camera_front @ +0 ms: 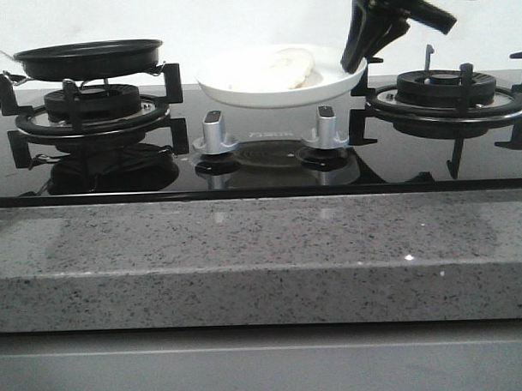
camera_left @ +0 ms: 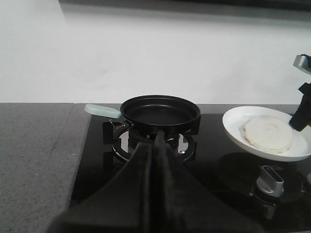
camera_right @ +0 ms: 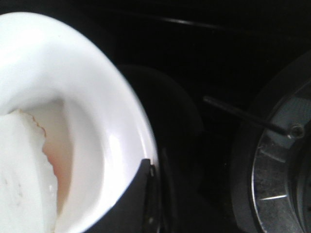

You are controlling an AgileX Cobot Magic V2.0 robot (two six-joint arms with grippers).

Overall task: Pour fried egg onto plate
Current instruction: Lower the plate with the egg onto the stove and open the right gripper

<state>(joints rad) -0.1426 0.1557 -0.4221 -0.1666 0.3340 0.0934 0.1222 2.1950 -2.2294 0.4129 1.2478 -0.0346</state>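
Note:
The white plate (camera_front: 240, 95) is between the two burners, behind the knobs, and seems lifted a little off the black glass. The pale cream fried egg (camera_front: 282, 68) lies flat on it, right of its middle. My right gripper (camera_front: 356, 62) is shut on the plate's right rim; the right wrist view shows its dark fingers (camera_right: 141, 194) pinching the rim of the plate (camera_right: 97, 97), with the egg (camera_right: 19, 174) beside them. My left gripper (camera_left: 158, 141) is shut and empty, in front of the black frying pan (camera_left: 160, 112). The plate (camera_left: 233, 131) and egg (camera_left: 268, 134) show there too.
The frying pan (camera_front: 89, 57) sits empty on the left burner, its pale green handle (camera_left: 102, 110) pointing left. The right burner grate (camera_front: 446, 90) stands bare. Two silver knobs (camera_front: 214, 133) are at the front middle. A grey stone counter edge (camera_front: 246, 247) runs along the front.

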